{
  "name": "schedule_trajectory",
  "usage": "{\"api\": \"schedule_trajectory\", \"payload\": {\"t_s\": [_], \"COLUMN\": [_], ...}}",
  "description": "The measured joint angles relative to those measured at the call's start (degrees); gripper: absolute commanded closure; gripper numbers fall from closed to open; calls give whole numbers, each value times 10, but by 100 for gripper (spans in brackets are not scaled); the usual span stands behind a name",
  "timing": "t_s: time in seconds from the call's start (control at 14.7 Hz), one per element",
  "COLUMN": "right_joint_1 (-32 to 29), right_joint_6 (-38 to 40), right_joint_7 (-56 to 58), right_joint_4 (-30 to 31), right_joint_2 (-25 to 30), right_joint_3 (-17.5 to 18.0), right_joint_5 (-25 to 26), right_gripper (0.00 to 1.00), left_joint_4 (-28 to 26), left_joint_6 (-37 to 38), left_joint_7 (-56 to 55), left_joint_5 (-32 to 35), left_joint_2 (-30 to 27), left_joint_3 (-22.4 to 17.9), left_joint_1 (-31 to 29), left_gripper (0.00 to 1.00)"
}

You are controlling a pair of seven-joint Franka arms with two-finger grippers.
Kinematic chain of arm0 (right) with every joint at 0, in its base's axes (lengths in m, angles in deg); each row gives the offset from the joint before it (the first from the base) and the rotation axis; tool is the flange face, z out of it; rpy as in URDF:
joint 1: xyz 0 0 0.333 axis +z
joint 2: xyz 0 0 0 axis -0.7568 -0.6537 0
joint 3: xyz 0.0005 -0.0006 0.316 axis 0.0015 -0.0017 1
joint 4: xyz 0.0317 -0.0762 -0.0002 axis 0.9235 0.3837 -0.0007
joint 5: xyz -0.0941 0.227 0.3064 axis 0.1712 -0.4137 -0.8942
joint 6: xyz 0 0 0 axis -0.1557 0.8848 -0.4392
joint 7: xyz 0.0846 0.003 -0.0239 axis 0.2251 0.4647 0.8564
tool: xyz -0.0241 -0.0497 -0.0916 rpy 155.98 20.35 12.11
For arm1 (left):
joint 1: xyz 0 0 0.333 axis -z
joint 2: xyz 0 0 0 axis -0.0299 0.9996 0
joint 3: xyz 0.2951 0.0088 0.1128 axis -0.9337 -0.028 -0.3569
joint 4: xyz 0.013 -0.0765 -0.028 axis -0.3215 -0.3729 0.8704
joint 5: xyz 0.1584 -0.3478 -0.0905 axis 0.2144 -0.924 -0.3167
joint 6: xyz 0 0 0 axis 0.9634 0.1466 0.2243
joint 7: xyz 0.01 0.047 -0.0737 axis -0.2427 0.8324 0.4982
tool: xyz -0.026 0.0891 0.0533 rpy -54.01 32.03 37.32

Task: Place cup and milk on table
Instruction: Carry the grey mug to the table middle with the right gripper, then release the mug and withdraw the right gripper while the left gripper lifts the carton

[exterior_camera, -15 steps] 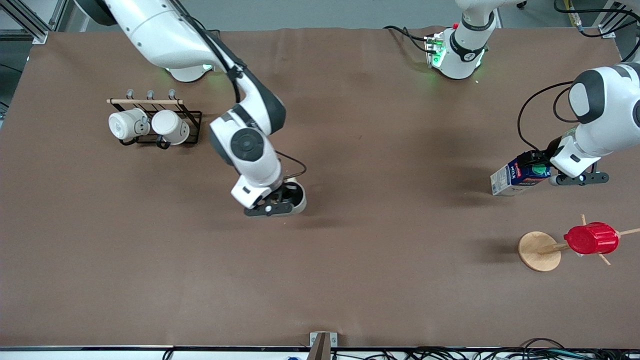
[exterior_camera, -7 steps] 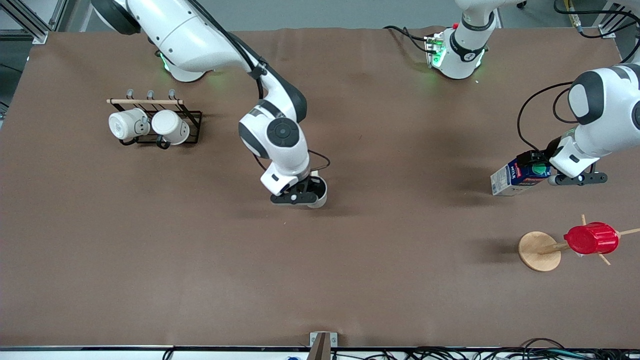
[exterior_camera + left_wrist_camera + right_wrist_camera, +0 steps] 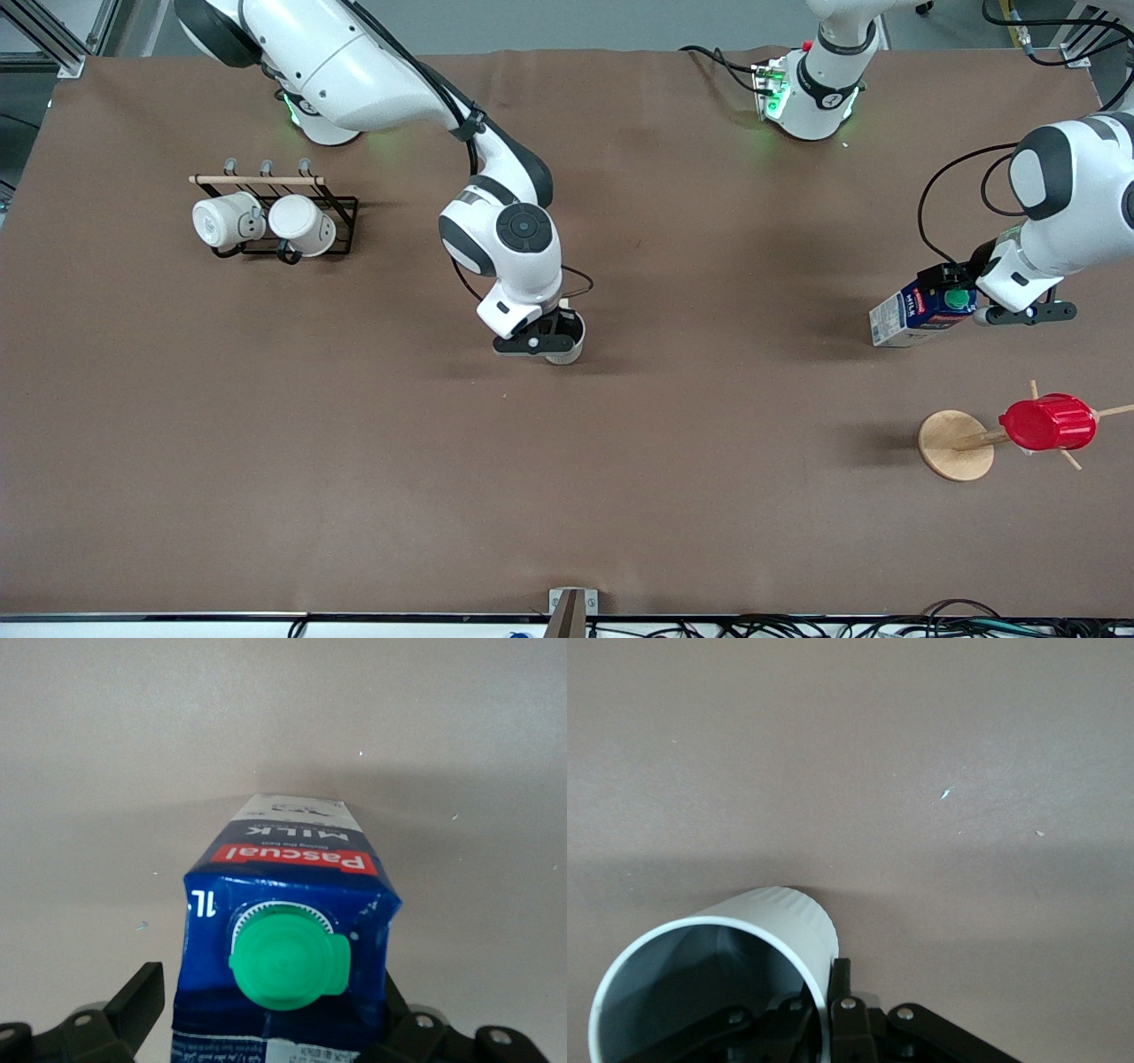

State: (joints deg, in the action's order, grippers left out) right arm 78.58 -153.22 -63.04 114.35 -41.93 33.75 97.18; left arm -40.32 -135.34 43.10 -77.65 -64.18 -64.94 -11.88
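The cup (image 3: pixel 565 343), beige-white with a dark inside, hangs upright from my right gripper (image 3: pixel 551 340), low over the middle of the brown table (image 3: pixel 567 496). In the right wrist view the gripper (image 3: pixel 822 985) is shut on the cup (image 3: pixel 757 926), one finger inside its rim and one outside. I cannot tell whether the cup touches the table. The milk (image 3: pixel 917 315), dark blue with a green cap, is near the left arm's end. My left gripper (image 3: pixel 967 306) is open around its top. In the left wrist view, the gripper (image 3: pixel 275 1001) straddles the carton (image 3: pixel 292 877).
A black rack (image 3: pixel 341 226) with two white mugs stands toward the right arm's end. A wooden mug tree (image 3: pixel 955 445) holds a red ribbed cup (image 3: pixel 1047 423), nearer the front camera than the milk.
My right gripper has carried the cup toward the left arm's end and lowered it toward the table. The left arm and the milk have barely moved.
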Motion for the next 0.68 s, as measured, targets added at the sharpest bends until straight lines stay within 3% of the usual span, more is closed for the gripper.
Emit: {"api": "schedule_trajectory", "payload": {"t_s": [0.07,0.14,0.2,0.27,0.68], "right_joint_1": [1,1,1,1,-10], "right_joint_6": [0,-2,-10,-18,-24], "right_joint_7": [-4,-8,-11,-11,-13], "right_joint_4": [0,0,-1,-1,-18], "right_joint_2": [-2,-3,-3,-3,3], "right_joint_3": [0,0,1,0,-1], "right_joint_5": [1,3,4,4,5], "right_gripper": [90,64,16,0,0], "left_joint_4": [0,0,0,0,1], "left_joint_6": [0,0,0,0,0], "left_joint_7": [0,0,0,0,0], "left_joint_5": [0,0,0,0,0], "left_joint_2": [0,0,0,0,-2], "left_joint_3": [0,1,1,1,4], "left_joint_1": [0,0,0,0,1], "left_gripper": [7,12,14,17,31]}}
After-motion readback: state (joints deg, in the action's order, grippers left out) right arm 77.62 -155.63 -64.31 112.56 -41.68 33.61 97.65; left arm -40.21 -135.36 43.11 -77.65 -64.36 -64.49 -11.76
